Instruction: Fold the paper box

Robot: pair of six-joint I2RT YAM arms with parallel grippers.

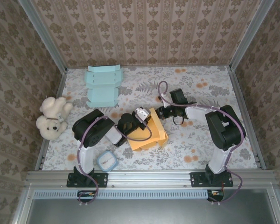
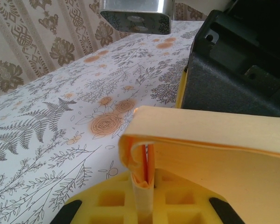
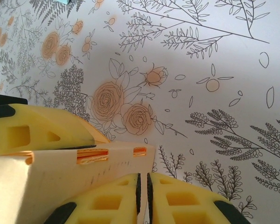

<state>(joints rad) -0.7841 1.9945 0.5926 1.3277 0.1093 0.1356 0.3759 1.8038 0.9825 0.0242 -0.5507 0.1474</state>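
The orange paper box [image 1: 142,135] lies partly folded in the middle of the table, between both arms. My left gripper [image 1: 141,116] is shut on a curled, doubled flap at the box's upper edge; in the left wrist view the flap [image 2: 142,163] stands pinched between the yellow pads of the left gripper [image 2: 143,198]. My right gripper [image 1: 157,113] meets the same edge from the right. In the right wrist view its fingers are almost together in front of the thin corner of the pale slotted box wall [image 3: 60,177], with nothing between them.
A flat light-blue box blank [image 1: 102,86] lies at the back left. A white teddy bear [image 1: 51,117] sits by the left wall. A small blue-rimmed square object [image 1: 106,161] rests near the front edge beside the left arm. Bare floral tabletop [image 1: 200,88] spreads to the right.
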